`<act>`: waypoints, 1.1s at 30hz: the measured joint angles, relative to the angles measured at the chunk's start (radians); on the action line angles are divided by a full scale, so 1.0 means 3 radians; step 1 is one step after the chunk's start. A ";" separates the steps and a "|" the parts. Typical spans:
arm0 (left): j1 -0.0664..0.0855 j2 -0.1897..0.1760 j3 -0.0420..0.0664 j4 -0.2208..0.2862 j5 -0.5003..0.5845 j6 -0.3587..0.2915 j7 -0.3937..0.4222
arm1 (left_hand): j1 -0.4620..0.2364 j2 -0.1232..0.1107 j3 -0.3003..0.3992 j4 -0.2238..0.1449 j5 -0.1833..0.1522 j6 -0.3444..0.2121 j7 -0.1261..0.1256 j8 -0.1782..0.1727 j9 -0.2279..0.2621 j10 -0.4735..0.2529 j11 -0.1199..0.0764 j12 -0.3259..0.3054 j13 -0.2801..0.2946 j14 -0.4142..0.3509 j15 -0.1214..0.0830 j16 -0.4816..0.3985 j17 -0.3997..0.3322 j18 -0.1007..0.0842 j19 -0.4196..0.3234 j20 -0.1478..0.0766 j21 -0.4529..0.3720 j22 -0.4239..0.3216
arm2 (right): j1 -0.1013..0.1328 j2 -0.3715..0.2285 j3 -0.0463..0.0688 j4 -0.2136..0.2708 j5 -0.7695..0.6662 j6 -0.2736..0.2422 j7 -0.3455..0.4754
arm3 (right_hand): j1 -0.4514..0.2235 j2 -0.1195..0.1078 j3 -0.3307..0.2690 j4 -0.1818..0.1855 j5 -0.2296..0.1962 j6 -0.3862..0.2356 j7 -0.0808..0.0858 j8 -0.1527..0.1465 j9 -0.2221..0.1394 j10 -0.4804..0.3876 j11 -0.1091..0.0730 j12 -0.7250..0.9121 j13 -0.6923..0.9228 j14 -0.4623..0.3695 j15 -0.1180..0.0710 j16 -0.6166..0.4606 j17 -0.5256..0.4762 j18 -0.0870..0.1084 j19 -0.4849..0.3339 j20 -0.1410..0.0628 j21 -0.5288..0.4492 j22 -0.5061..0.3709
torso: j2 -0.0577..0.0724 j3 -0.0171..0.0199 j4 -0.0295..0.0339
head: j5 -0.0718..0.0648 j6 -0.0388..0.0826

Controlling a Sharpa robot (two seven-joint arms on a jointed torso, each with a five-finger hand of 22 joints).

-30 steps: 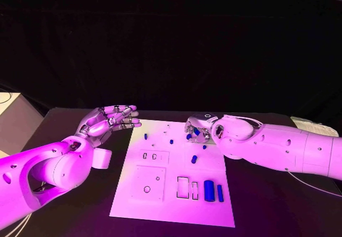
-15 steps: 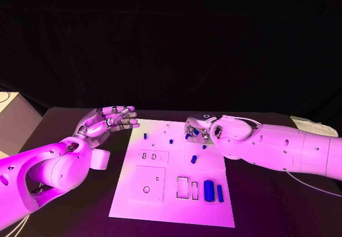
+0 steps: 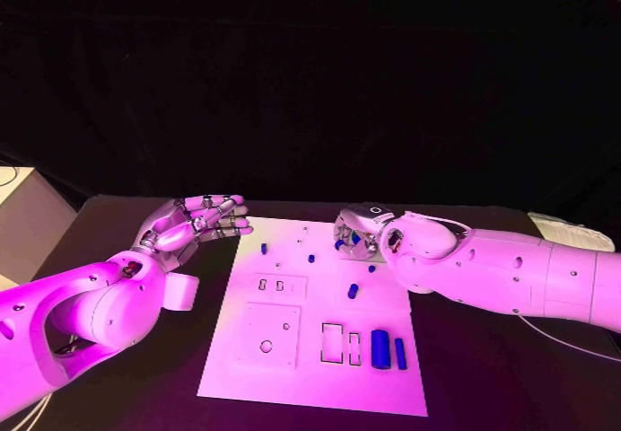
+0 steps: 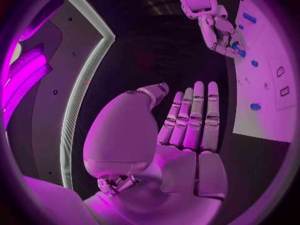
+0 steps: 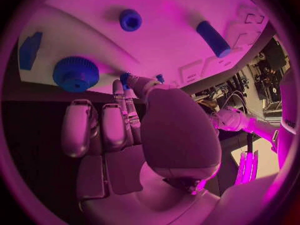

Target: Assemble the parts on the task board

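Observation:
The white task board [image 3: 317,314] lies mid-table. Small blue parts stand at its far end [image 3: 264,247] [image 3: 310,258], another lies mid-board [image 3: 352,290], and two long blue parts [image 3: 380,347] lie near its right edge. My right hand [image 3: 360,232] hovers over the board's far end, its thumb and a finger pinching a small blue part [image 5: 125,78]. The right wrist view also shows a blue toothed wheel [image 5: 75,73] and a blue cylinder [image 5: 214,38] on the board. My left hand [image 3: 194,224] is open beside the board's far left corner, fingers straight and together, holding nothing.
Rectangular slots [image 3: 333,341] and a round hole [image 3: 266,345] are cut into the board's near half. A pale box [image 3: 20,224] stands past the table's left edge. Papers [image 3: 570,229] lie at the far right. Black tabletop [image 3: 492,377] surrounds the board.
My right hand has shifted slightly left and farther over the board's far end with the small blue part. My left hand has barely moved.

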 measured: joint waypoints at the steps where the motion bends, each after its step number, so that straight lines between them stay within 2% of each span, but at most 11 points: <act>1: 0.0000 0.0000 0.0000 0.0000 0.0000 0.0000 0.0000 | 0.0000 0.0000 0.0000 0.0000 0.0000 0.0000 0.0000 0.0000 0.0000 0.0000 0.0000 0.0000 0.0000 0.0000 0.0000 0.0000 0.0000 0.0000 0.0000 0.0000 0.0000 0.0000 | 0.0000 0.0001 0.0000 0.0007 -0.0001 -0.0029 -0.0016 | 0.0000 0.0000 0.0006 -0.0006 0.0000 0.0000 0.0000 0.0007 0.0003 0.0000 0.0000 -0.0001 0.0000 0.0000 0.0000 0.0000 -0.0001 0.0000 0.0000 0.0000 0.0000 0.0000 | 0.0001 0.0000 0.0000 | 0.0001 0.0002; 8: 0.0000 0.0003 0.0000 -0.0006 0.0000 0.0003 -0.0002 | 0.0000 0.0000 0.0000 0.0000 0.0000 0.0000 0.0000 0.0000 0.0000 0.0000 0.0000 0.0000 0.0000 0.0000 0.0000 0.0000 0.0005 0.0000 0.0000 0.0000 0.0000 0.0000 | 0.0006 0.0067 0.0005 0.0027 -0.0015 -0.0248 -0.0121 | 0.0000 0.0000 0.0038 -0.0038 0.0029 0.0000 0.0000 0.0011 0.0019 0.0000 0.0001 -0.0013 0.0000 0.0000 0.0000 0.0000 -0.0005 0.0000 0.0000 0.0000 0.0000 0.0012 | 0.0005 -0.0003 0.0011 | 0.0004 0.0016; 17: 0.0000 0.0016 0.0000 -0.0008 0.0001 0.0011 -0.0002 | 0.0000 0.0000 0.0009 -0.0009 0.0000 0.0000 0.0000 0.0000 0.0000 0.0000 0.0000 0.0000 0.0000 0.0000 0.0000 0.0000 0.0005 0.0000 0.0000 0.0000 0.0000 0.0000 | 0.0021 0.0256 0.0010 -0.0074 -0.0040 -0.0469 -0.0241 | 0.0001 -0.0001 0.0052 -0.0053 0.0048 -0.0001 0.0000 0.0024 0.0036 -0.0001 0.0001 -0.0002 0.0000 0.0000 0.0000 0.0000 -0.0002 0.0000 0.0000 0.0000 0.0013 0.0021 | 0.0015 -0.0008 0.0019 | 0.0004 0.0025; 23: 0.0001 0.0018 0.0000 0.0004 0.0002 0.0017 -0.0002 | 0.0000 0.0000 0.0009 -0.0009 0.0000 0.0000 0.0000 0.0000 0.0000 0.0000 0.0000 0.0000 0.0000 0.0000 0.0000 0.0000 0.0011 -0.0001 0.0000 0.0000 0.0000 0.0000 | 0.0023 0.0360 0.0011 -0.0172 -0.0039 -0.0521 -0.0270 | 0.0001 -0.0001 0.0061 -0.0062 0.0048 -0.0001 0.0000 0.0025 0.0036 -0.0002 0.0002 -0.0003 0.0000 0.0000 0.0000 0.0013 -0.0002 0.0000 0.0000 0.0000 0.0013 0.0024 | 0.0020 -0.0010 0.0024 | 0.0010 0.0019; 33: 0.0013 0.0020 0.0000 0.0016 0.0002 0.0024 -0.0002 | 0.0000 0.0000 0.0009 -0.0009 0.0000 0.0000 0.0000 0.0000 0.0000 0.0000 0.0000 0.0000 0.0000 0.0000 0.0000 0.0000 0.0011 0.0000 0.0000 0.0000 0.0000 0.0000 | 0.0024 0.0467 0.0011 -0.0320 -0.0028 -0.0548 -0.0284 | 0.0001 -0.0002 0.0060 -0.0062 0.0048 -0.0006 0.0004 0.0024 0.0041 -0.0008 0.0008 -0.0003 0.0000 0.0000 0.0000 0.0013 -0.0002 0.0000 0.0000 0.0000 0.0012 0.0022 | 0.0032 -0.0020 0.0057 | 0.0012 0.0009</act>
